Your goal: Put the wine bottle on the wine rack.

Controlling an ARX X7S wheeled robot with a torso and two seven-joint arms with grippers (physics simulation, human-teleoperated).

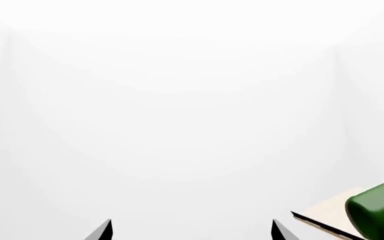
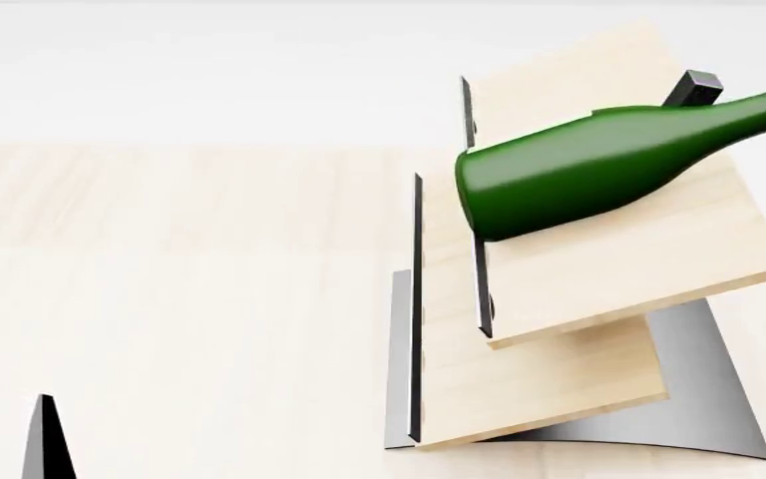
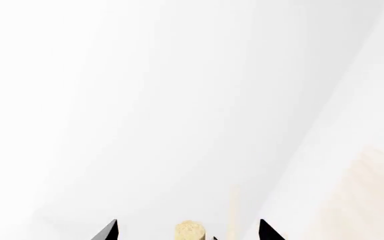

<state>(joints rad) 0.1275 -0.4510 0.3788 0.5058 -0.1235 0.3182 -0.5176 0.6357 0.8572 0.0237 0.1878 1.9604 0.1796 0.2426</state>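
Note:
The dark green wine bottle [image 2: 582, 172] lies on its side across the upper slanted board of the wine rack [image 2: 622, 269]. Its neck runs past the small black peg [image 2: 692, 88] and off the head view's right edge. My right gripper [image 3: 188, 234] is open, and the bottle's tan cork [image 3: 190, 228] sits between its spread fingertips without touching either. My left gripper [image 1: 192, 231] is open and holds nothing. Beside it are the bottle's base [image 1: 380, 207] and a board edge [image 1: 325, 212]. One left fingertip [image 2: 47, 444] shows low in the head view.
The rack stands on a pale wooden tabletop [image 2: 184, 259], on a grey metal base [image 2: 702, 399] with dark metal strips [image 2: 417, 299] along the boards' left edges. A white wall lies behind.

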